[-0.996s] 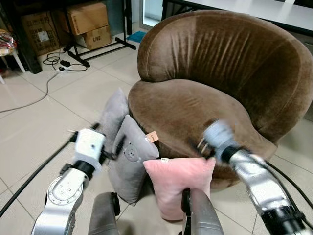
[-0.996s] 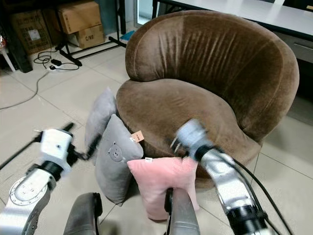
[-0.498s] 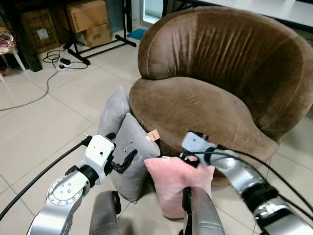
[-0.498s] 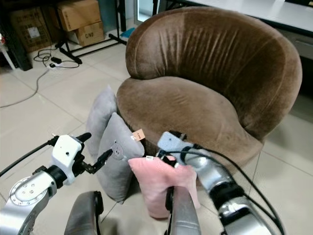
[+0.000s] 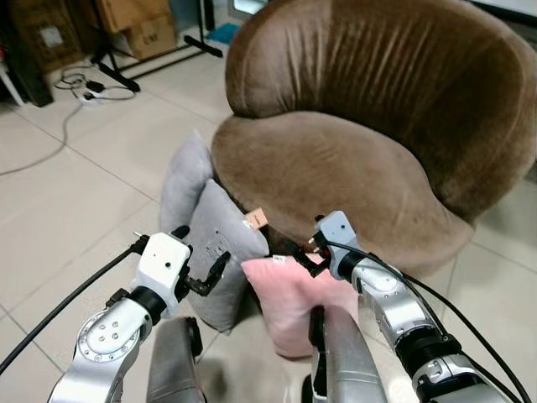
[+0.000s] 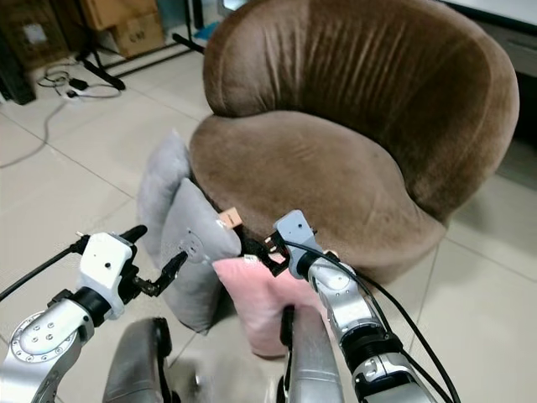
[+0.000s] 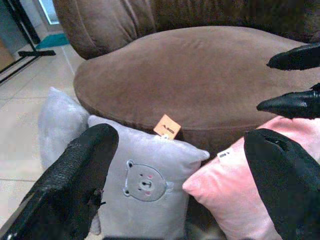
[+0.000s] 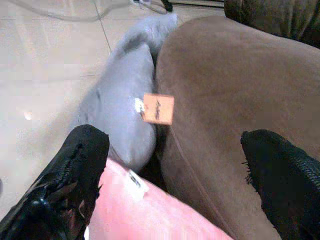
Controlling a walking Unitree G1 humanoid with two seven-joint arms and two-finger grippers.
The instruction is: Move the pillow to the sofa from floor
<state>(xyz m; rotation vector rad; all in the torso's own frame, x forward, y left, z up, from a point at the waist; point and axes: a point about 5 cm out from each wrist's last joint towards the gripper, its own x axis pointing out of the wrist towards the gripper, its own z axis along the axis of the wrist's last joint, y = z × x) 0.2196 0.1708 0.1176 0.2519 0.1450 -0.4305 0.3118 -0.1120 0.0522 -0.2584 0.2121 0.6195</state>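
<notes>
On the tile floor (image 5: 75, 193), right up against the front of the brown sofa (image 5: 336, 159), there's a pink pillow (image 5: 298, 302) standing on edge, touching the sofa's base. Just beside it, on the robot's left, is a grey pillow with a little bear face (image 7: 145, 192) and an orange tag (image 7: 167, 126), and another plain grey pillow (image 5: 183, 172) is tucked behind that one, also leaning on the sofa.

The right gripper (image 5: 295, 255) is down at the top edge of the pink pillow, fingers spread wide with nothing between them, one finger (image 8: 70, 175) over the pink fabric and the other out over the sofa seat. The left gripper (image 5: 201, 264) hangs in front of the bear pillow, also spread apart and not gripping anything.

Further back there are cardboard boxes (image 5: 134, 25), a black stand and some cables (image 5: 80, 84) on the floor.
</notes>
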